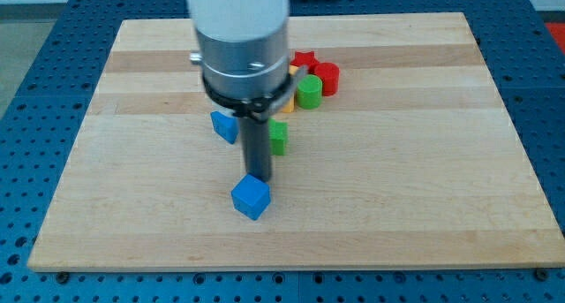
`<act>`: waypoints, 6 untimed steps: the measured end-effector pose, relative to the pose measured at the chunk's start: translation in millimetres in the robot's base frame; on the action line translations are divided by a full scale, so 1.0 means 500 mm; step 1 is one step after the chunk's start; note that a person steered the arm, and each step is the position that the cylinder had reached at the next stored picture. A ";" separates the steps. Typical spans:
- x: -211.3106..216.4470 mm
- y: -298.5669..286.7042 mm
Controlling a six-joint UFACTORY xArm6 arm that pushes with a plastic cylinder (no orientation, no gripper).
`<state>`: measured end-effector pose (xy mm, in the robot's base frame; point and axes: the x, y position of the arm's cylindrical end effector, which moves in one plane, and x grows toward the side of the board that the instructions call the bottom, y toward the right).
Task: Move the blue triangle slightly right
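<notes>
The blue triangle (224, 125) lies on the wooden board (397, 179) left of centre, partly behind the arm. My tip (257, 175) rests on the board just above a blue cube (251, 197) and touches or nearly touches it. The tip is below and right of the blue triangle, apart from it. A green block (278, 137) sits right beside the rod, on its right.
A cluster sits at the view's top centre: a green cylinder (308, 92), a red cylinder (327, 78), a red star-like block (305, 61) and a yellow block (289, 102) mostly hidden by the arm. Blue perforated table surrounds the board.
</notes>
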<state>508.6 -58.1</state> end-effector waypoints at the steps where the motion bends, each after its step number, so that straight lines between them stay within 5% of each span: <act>1: -0.002 -0.070; 3: 0.101 -0.061; 5: 0.068 0.037; 6: 0.037 -0.013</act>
